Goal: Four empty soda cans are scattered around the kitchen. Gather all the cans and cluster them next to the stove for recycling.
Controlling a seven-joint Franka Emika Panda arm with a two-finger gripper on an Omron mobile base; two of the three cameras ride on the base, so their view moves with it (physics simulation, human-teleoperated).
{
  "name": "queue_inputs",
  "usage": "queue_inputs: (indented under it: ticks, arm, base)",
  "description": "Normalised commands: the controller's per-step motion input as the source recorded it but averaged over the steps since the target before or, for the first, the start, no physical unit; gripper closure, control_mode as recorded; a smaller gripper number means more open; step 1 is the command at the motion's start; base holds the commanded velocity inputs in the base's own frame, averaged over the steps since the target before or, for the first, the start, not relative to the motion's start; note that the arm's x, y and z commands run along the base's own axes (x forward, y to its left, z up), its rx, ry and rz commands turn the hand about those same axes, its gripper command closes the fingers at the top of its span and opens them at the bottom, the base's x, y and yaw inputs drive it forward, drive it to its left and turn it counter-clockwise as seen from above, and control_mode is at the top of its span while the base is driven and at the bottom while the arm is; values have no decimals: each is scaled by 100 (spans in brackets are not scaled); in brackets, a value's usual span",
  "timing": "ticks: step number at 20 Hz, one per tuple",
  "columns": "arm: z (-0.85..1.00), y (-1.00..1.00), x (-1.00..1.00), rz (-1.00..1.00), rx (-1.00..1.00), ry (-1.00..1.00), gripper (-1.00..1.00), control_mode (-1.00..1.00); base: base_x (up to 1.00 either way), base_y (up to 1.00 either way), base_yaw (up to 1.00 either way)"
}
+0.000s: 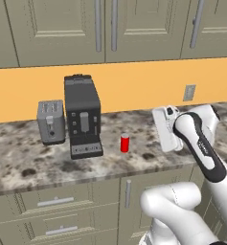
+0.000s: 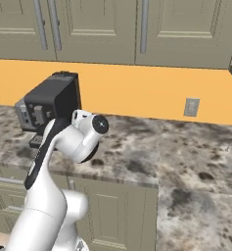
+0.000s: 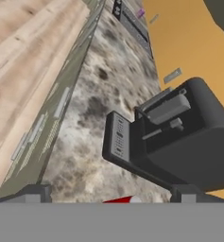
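In the left base view, we see a small red soda can with a silver top [image 1: 125, 142] standing upright at the middle of the frame on the speckled marble desk [image 1: 19, 158], just right of a tall black coffee machine [image 1: 82, 115] with a grey toaster [image 1: 51, 121] further left. Our white arm [image 1: 201, 143] hangs at the right.

In the right base view, the arm's wrist and hand hide the can.

In the hand view, our jaws [image 3: 111, 201] stand wide, holding nothing, with the can's red rim at the bottom centre between them. We judge the step to be approaching this can; next calls for descending and closing around it.
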Motion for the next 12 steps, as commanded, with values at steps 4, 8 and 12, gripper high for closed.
queue_inputs:
  ticks: [4, 8, 12]
  arm:
    - [-7, 7, 17, -6, 0, 8, -100, -100]
    - [-17, 0, 16, -3, 7, 32, -100, -100]
    - [-20, -20, 19, 3, 17, 37, -100, -100]
  base:
    - [0, 0, 0]
    - [0, 0, 0]
    - [0, 0, 0]
